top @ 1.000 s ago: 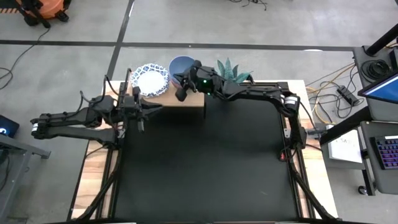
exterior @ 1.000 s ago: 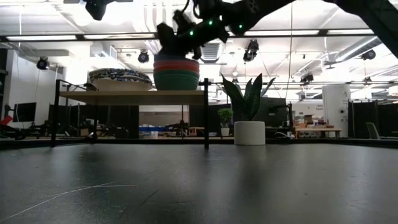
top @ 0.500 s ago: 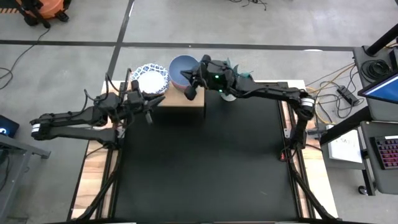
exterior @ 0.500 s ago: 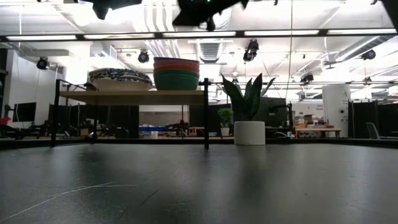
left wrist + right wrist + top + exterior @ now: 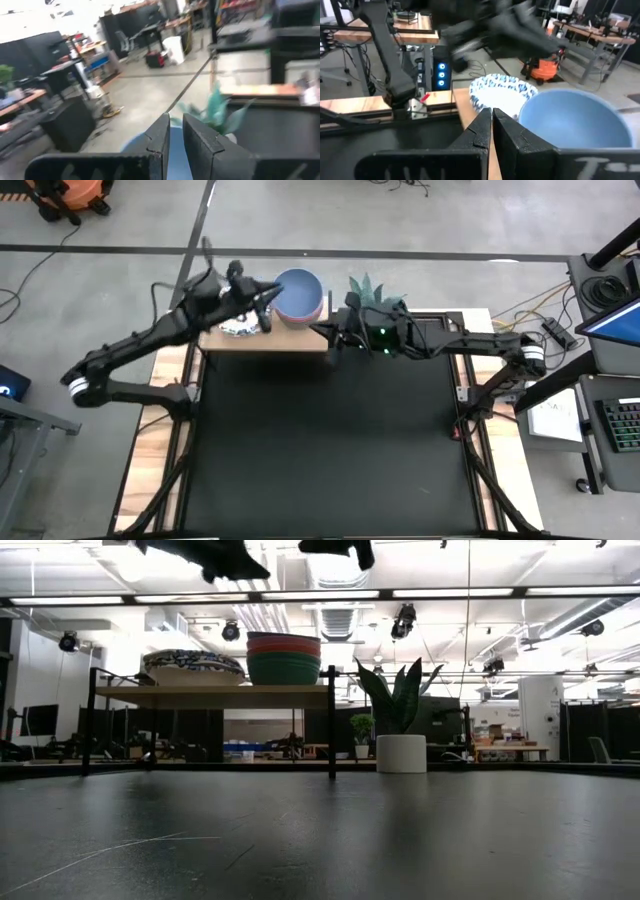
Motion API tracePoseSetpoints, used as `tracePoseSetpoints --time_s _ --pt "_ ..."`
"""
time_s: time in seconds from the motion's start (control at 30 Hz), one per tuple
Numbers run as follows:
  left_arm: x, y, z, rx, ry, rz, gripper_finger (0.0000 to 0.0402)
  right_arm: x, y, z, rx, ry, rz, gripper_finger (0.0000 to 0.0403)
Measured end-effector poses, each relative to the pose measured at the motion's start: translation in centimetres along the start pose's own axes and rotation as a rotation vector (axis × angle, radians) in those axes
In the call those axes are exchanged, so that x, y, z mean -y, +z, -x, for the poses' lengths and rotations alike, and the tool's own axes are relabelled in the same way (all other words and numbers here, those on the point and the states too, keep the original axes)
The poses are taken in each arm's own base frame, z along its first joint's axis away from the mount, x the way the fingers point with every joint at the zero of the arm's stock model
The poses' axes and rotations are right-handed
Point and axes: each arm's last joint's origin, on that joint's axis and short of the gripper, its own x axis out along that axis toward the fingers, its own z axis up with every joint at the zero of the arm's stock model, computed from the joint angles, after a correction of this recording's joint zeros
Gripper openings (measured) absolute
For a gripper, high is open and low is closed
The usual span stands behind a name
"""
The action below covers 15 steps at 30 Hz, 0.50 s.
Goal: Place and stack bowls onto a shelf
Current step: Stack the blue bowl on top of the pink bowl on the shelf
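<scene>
A stack of deep bowls point(image 5: 284, 658) stands on the right half of the light-wood shelf point(image 5: 225, 692). The grey-blue bowl point(image 5: 298, 293) is on top; it also shows in the right wrist view point(image 5: 575, 117). The stacked white bowls with blue rims point(image 5: 193, 667) sit on the shelf's left half, partly under my left arm in the high view point(image 5: 238, 326). My left gripper point(image 5: 262, 293) hovers slightly open, high above the white bowls, beside the grey-blue bowl. My right gripper point(image 5: 330, 336), shut, hangs off the shelf's right end, also high point(image 5: 340, 546).
A green plant point(image 5: 375, 292) in a white pot point(image 5: 401, 753) stands just right of the shelf, behind my right arm. The black tabletop point(image 5: 330, 440) stretches from the shelf to the near edge. Thin dark shelf legs point(image 5: 331, 730) reach down to the table.
My right gripper has drawn off the deep-bowl stack, risen, and pulled back toward the table's right, past the shelf's end. My left arm has swung up from the table's left side toward the shelf and now reaches over the white bowls. The bowls have stayed in place.
</scene>
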Motion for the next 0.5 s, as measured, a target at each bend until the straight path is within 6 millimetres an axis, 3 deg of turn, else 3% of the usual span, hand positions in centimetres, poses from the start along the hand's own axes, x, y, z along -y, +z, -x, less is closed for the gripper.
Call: tracePoseSetpoints --time_s 0.27,0.5 --pt "-4.7 -2.5 -5.0 -0.112 0.04 0.015 0.0015 -0.7 -2.6 0.9 0.044 0.016 -0.036 0.0009" --pt "-6.6 -5.2 -7.5 -0.202 0.027 0.092 0.0003 -0.9 -3.7 0.8 0.028 0.015 -0.045 0.0009"
